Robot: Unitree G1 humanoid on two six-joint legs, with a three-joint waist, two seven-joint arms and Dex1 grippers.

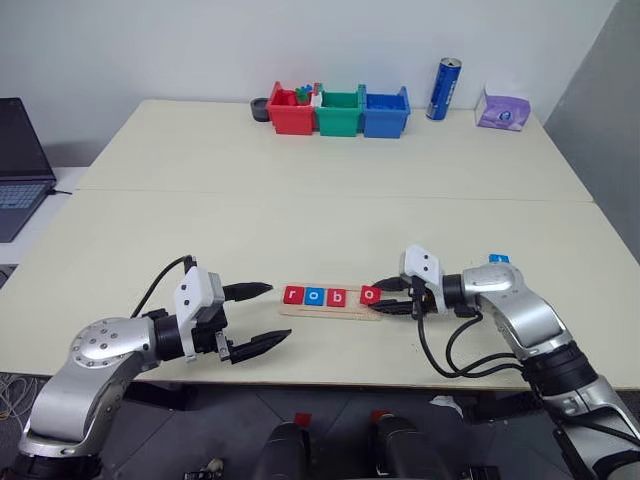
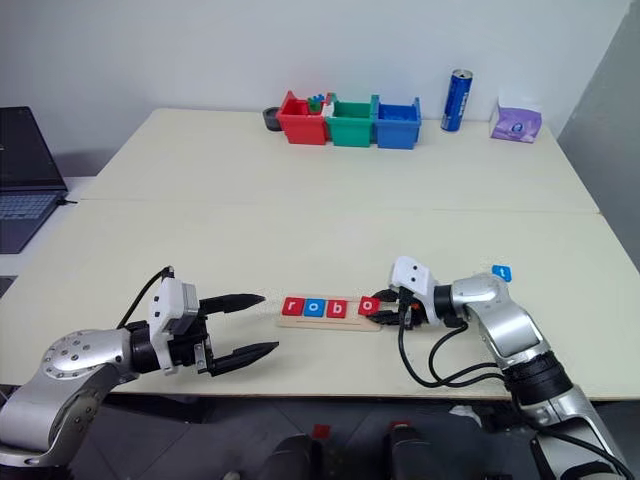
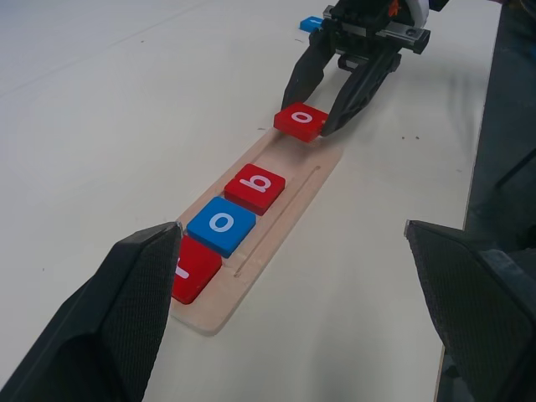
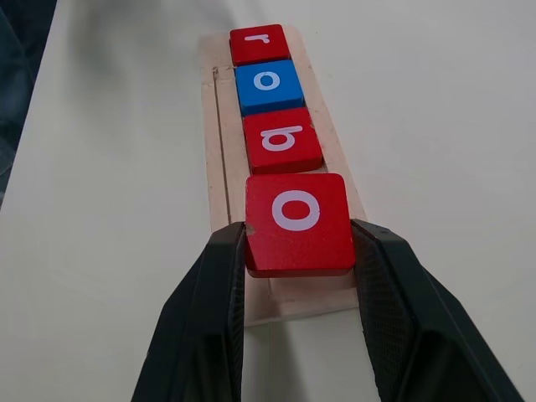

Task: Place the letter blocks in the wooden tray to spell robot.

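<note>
The wooden tray [image 1: 335, 311] lies near the table's front edge. On it sit a red "r" block [image 1: 293, 295], a blue "o" block [image 1: 315, 296] and a red "b" block [image 1: 338, 297] in a row. My right gripper [image 1: 378, 297] is shut on a red "o" block [image 4: 298, 222], holding it just above the tray's right end. A blue block [image 1: 499, 259] lies on the table behind my right forearm. My left gripper [image 1: 268, 315] stands open just left of the tray, with nothing between its fingers.
At the back of the table stand a red bin [image 1: 291, 110], a green bin [image 1: 339, 112] and a blue bin [image 1: 384, 112]. A blue can [image 1: 443, 89] and a purple tissue pack [image 1: 502, 108] are to their right. A laptop [image 1: 20, 165] sits far left.
</note>
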